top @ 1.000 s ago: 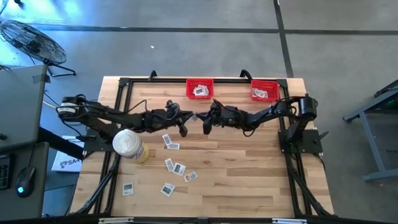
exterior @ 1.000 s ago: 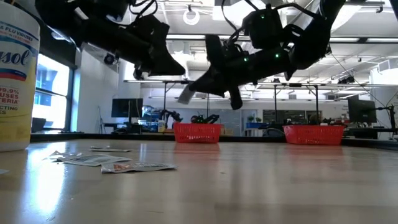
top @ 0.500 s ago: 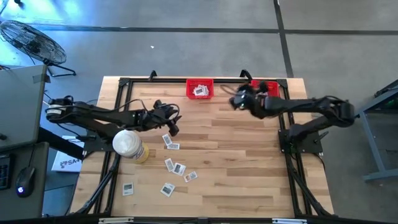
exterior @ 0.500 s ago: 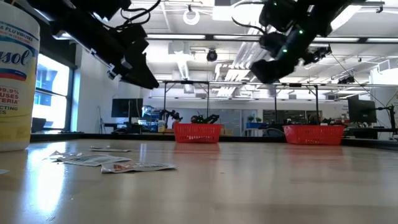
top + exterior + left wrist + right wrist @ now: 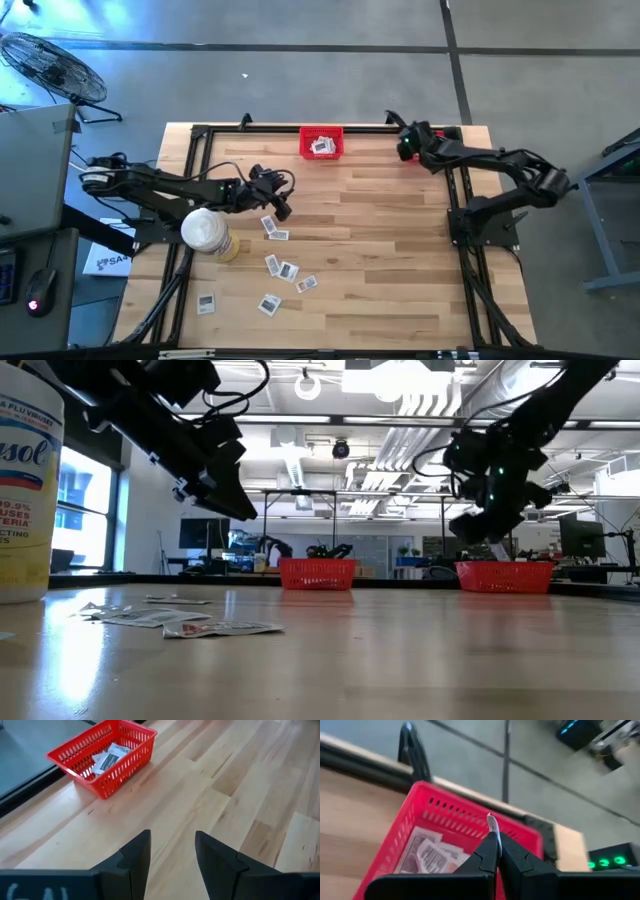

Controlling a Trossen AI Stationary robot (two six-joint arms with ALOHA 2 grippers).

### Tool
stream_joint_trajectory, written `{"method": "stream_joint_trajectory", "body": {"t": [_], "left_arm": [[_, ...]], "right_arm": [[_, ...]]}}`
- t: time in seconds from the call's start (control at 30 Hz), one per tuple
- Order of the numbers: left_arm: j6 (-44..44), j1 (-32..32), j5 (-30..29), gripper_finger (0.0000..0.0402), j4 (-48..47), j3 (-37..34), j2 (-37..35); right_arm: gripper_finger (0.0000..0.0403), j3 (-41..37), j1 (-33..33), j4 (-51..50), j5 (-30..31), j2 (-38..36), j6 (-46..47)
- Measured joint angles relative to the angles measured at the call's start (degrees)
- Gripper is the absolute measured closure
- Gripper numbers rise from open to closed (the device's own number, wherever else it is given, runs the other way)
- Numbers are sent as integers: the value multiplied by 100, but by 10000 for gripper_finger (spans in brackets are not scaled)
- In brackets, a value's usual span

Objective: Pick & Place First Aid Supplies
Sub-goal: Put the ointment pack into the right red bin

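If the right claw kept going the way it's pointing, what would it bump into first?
Probably the red bin right ahead of the right gripper, which is shut on a white packet; it would likely land among the packets inside, though depth is unclear.

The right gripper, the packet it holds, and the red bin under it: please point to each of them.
Right gripper (image 5: 496,851), right wrist view: between its shut fingertips.
Packet (image 5: 492,823), right wrist view: the white edge showing above the fingers.
Red bin (image 5: 452,805), right wrist view: its far rim.
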Motion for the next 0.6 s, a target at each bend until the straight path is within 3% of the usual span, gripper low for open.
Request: {"method": "stream_joint_trajectory", "body": {"t": [0.27, 0.47, 0.6], "left_arm": [[-99, 0, 7, 250, 31, 0, 94], [-141, 0, 52, 250, 31, 0, 94], [-143, 0, 425, 250, 117, 0, 94]], "right_arm": [[403, -445, -343, 1048, -15, 286, -179], [399, -436, -353, 1056, -142, 385, -52], [395, -438, -352, 1047, -161, 387, 103]]}}
